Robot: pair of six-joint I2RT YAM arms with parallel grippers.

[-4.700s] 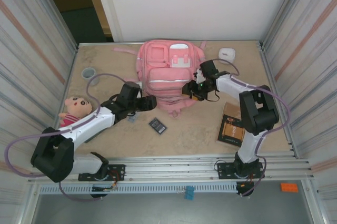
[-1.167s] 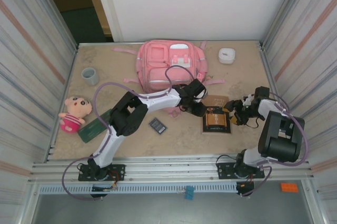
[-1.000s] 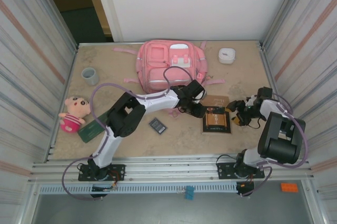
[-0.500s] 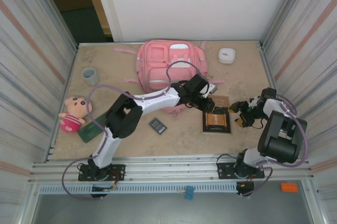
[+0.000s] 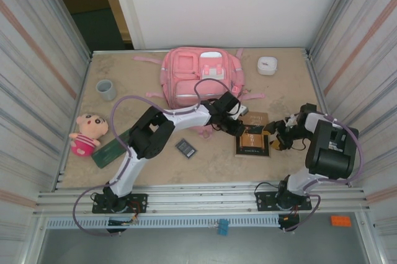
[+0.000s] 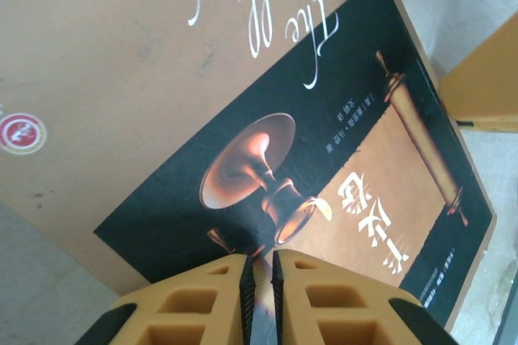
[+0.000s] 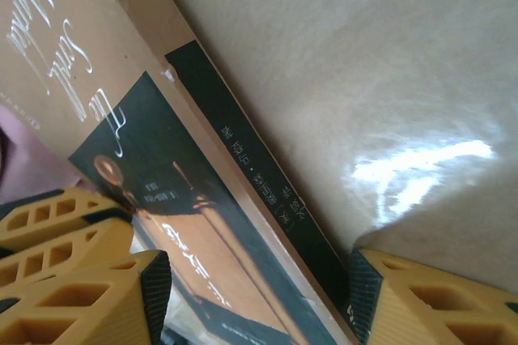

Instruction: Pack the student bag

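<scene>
A: Top view. Bag (image 5: 186, 81) flat at back centre, pockets up, no open mouth seen. Book (image 5: 254, 140) in front of it, off to the right, apart from it. Left gripper (image 5: 239, 129) at book's left edge, right gripper (image 5: 277, 141) at its right edge.

B: Step?

A: By judgement, getting hold of the book. Nothing packed yet. Next calls for a sure hold on it and an opened bag to take it.

B: Left wrist?

A: Fingers (image 6: 202, 304) pressed nearly together, thin slit between, at cover's near edge. Cannot tell whether cover is pinched. White cursive on brown: "the" reads, next word likely "Scroll", cut off. Chinese characters on dark panel, not read. Red seal (image 6: 20, 133) at left, too small to read.

B: Right wrist?

A: Fingers (image 7: 89, 296) spread wide, book's edge low in the gap, no contact seen. Same cursive, "The" plus a word like "Scroll". Fine print along dark band, too small.
</scene>
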